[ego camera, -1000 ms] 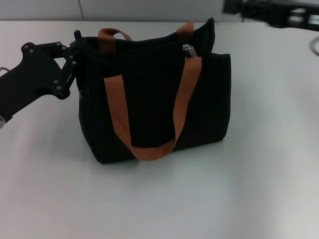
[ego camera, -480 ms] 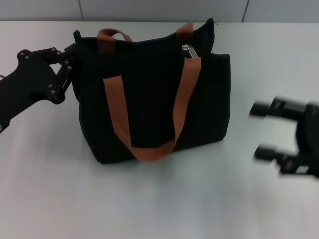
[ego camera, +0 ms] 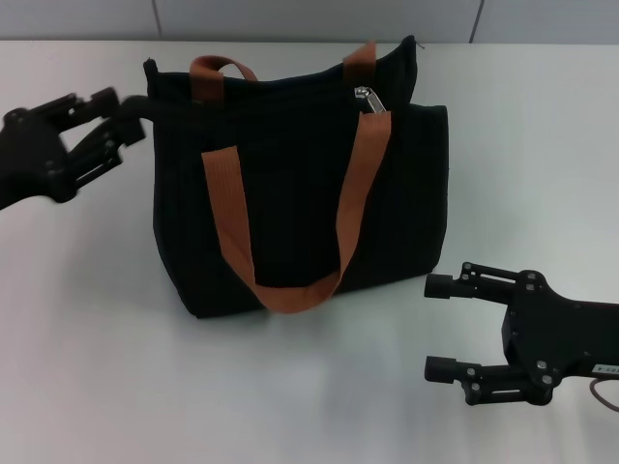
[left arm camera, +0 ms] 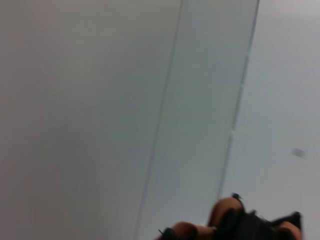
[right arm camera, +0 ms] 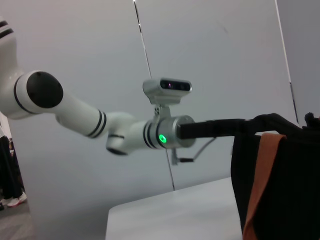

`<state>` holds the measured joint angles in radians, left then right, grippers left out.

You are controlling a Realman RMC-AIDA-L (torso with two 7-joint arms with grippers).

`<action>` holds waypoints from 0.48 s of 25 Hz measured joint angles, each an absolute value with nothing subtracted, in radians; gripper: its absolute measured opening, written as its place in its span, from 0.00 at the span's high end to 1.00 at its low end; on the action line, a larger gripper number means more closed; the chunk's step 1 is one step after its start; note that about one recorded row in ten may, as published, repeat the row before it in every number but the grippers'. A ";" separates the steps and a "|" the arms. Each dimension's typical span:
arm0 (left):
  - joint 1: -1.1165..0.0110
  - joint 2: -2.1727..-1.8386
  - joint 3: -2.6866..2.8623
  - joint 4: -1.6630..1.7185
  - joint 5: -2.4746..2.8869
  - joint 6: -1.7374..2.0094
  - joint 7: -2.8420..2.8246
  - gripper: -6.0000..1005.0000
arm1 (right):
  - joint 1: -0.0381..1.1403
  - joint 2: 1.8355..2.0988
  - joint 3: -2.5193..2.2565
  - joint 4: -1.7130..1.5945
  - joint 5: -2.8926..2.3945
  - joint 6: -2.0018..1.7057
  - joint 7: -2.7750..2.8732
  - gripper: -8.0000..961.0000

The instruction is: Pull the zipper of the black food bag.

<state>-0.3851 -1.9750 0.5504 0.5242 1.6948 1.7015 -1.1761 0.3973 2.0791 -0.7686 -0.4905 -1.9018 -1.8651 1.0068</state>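
Head view: we see the black food bag [ego camera: 300, 184] upright at centre frame on the white table [ego camera: 290, 387], one orange-brown strap [ego camera: 290, 227] looping down its front. The zipper [ego camera: 367, 97], a small silver tab, sits on the bag's top edge, upper centre-right. At upper left, the left gripper [ego camera: 121, 121] hovers just beside the bag's top corner; its fingers are slightly parted. At lower right, the right gripper [ego camera: 440, 327] rests spread wide, holding nothing, near the bag's lower corner.
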 joint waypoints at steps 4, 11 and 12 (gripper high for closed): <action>-0.384 -1.919 0.532 0.554 1.736 1.801 -1.295 0.58 | 0.402 2.079 -0.769 -0.477 -1.902 -1.829 0.994 0.14; -0.376 -1.906 0.456 0.556 1.731 1.981 -1.307 0.30 | 0.424 2.080 -0.768 -0.425 -1.902 -1.790 0.955 0.14; -0.376 -1.911 0.476 0.556 1.734 1.988 -1.299 0.26 | 0.426 2.080 -0.768 -0.421 -1.902 -1.789 0.947 0.14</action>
